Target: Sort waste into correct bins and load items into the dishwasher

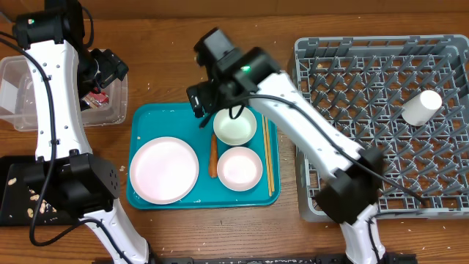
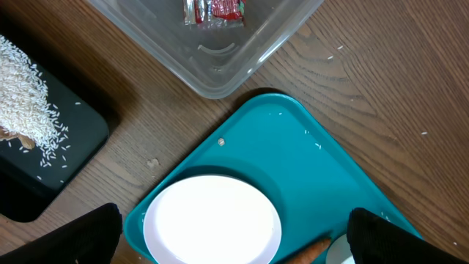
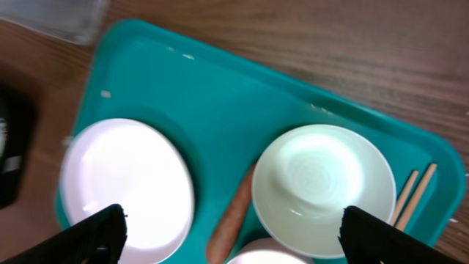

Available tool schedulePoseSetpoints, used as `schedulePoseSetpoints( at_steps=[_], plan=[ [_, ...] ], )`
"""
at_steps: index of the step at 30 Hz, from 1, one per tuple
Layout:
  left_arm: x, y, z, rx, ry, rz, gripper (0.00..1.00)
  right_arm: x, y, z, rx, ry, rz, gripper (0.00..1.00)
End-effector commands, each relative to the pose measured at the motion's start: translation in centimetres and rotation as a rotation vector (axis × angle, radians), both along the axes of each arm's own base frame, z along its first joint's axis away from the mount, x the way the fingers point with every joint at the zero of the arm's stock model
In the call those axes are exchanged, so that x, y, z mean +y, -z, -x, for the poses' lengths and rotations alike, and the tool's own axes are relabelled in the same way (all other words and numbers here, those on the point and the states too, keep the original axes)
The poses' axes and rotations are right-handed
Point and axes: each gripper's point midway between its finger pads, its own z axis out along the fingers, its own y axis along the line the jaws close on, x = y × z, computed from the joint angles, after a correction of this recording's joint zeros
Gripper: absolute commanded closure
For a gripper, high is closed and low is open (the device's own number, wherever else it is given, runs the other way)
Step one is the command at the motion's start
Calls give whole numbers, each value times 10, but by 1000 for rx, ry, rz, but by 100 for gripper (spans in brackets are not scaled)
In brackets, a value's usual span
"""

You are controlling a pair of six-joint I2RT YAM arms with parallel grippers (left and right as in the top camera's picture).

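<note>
My left gripper [image 1: 110, 70] hangs open and empty over the clear tub [image 1: 22, 110], where a red wrapper [image 2: 212, 10] lies. The black tray [image 2: 80, 125] holds pale food scraps [image 2: 22, 110]. My right gripper [image 3: 238, 246] is open and empty above the teal tray [image 1: 146, 117], over the carrot [image 3: 234, 216], which lies between the large plate [image 3: 128, 183] and a white bowl [image 3: 322, 180]. A second bowl [image 1: 239, 168] sits just in front of that one. The grey dish rack [image 1: 366, 103] on the right has a white cup [image 1: 421, 107] lying in it.
A pair of wooden chopsticks [image 1: 268, 165] lies along the teal tray's right side. The right arm stretches from the table's front edge across the gap between tray and rack. Both arm bases stand at the front.
</note>
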Motion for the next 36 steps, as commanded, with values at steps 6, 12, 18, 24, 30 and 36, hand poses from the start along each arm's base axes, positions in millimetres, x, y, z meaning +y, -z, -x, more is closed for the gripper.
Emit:
schedulePoseSetpoints(
  at_steps=[6, 12, 18, 24, 30, 36],
  plan=[
    [4, -10, -2, -31, -14, -18, 0, -3, 67, -4, 103, 65, 100, 9],
    [4, -10, -2, -31, -14, -18, 0, -1, 92, -3, 145, 93, 122, 18],
    [4, -10, -2, -31, -14, -18, 0, -5, 110, -6, 157, 180, 153, 27],
    [4, -10, -2, -31, -14, -18, 0, -2, 124, -2, 172, 185, 171, 29],
    [4, -10, -2, -31, -14, -18, 0, 1, 138, 2, 172, 201, 203, 36],
    [4, -10, -2, -31, -14, -18, 0, -2, 134, -1, 137, 206, 232, 42]
  ],
)
